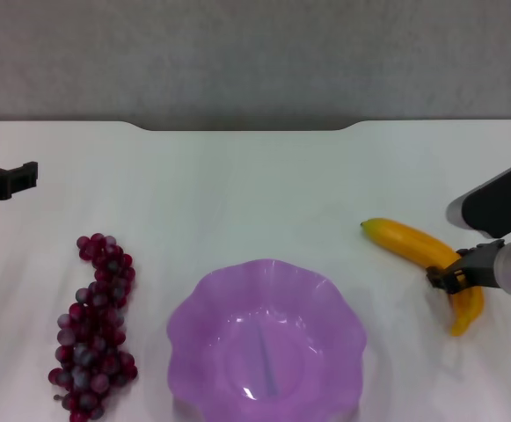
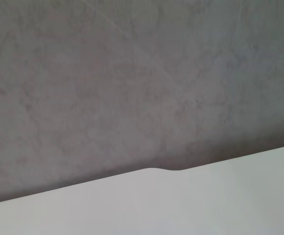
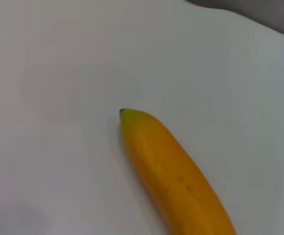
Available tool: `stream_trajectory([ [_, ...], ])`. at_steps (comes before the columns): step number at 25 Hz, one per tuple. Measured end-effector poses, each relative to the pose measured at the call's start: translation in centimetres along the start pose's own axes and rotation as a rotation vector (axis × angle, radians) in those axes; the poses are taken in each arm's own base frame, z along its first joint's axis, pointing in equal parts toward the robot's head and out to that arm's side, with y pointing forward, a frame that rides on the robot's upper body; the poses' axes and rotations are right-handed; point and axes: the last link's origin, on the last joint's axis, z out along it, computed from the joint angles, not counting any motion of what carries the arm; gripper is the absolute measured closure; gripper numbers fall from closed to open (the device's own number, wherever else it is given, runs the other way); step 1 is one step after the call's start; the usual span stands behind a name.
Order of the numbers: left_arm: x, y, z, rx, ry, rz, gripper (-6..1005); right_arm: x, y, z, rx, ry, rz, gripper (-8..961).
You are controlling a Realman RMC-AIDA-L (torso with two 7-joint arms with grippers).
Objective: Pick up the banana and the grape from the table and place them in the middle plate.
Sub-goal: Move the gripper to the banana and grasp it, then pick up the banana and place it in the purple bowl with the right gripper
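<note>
Head view: banana (image 1: 413, 249) lies on the white tabletop (image 1: 255, 193), to the right of the purple plate (image 1: 266, 343); grapes (image 1: 95, 327) lie to the plate's left. The right hand (image 1: 444, 280) sits at the banana's near half, its dark fingers touching the fruit; whether they are clamped on it cannot be told. The left hand (image 1: 4, 178) hangs at the far left edge, well apart from the grapes, fingers apart. No writing is legible. Right wrist view also shows the banana's (image 3: 176, 176) greenish tip; left wrist view shows only tabletop (image 2: 190, 205) and grey wall (image 2: 132, 78).
</note>
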Motion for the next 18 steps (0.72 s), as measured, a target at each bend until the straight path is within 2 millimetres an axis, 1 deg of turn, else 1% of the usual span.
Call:
stream_trajectory([
  [4, -0.1, -0.1, 0.0, 0.008, -0.007, 0.007, 258, 0.0, -0.5, -0.1, 0.008, -0.007, 0.024, 303],
  [7, -0.1, -0.1, 0.0, 0.01, -0.009, 0.011, 258, -0.2, -0.7, -0.2, 0.012, -0.014, 0.037, 369],
  [10, -0.2, -0.1, 0.0, 0.008, -0.014, 0.011, 259, -0.7, -0.6, -0.7, 0.002, -0.031, 0.037, 435],
  [11, -0.2, -0.1, 0.0, 0.008, -0.016, 0.01, 259, -1.0, -0.4, -1.1, -0.004, -0.044, 0.037, 433],
  [13, -0.2, -0.2, 0.0, 0.008, -0.015, 0.011, 259, -1.6, -0.5, -2.4, -0.008, -0.082, 0.039, 429],
  [16, -0.1, -0.1, -0.1, 0.009, -0.012, 0.013, 259, -3.0, -0.9, -5.7, 0.005, -0.159, 0.024, 423],
  [18, 0.0, -0.1, -0.1, 0.008, -0.011, 0.013, 259, -4.0, -0.9, -8.1, 0.011, -0.204, 0.0, 420],
])
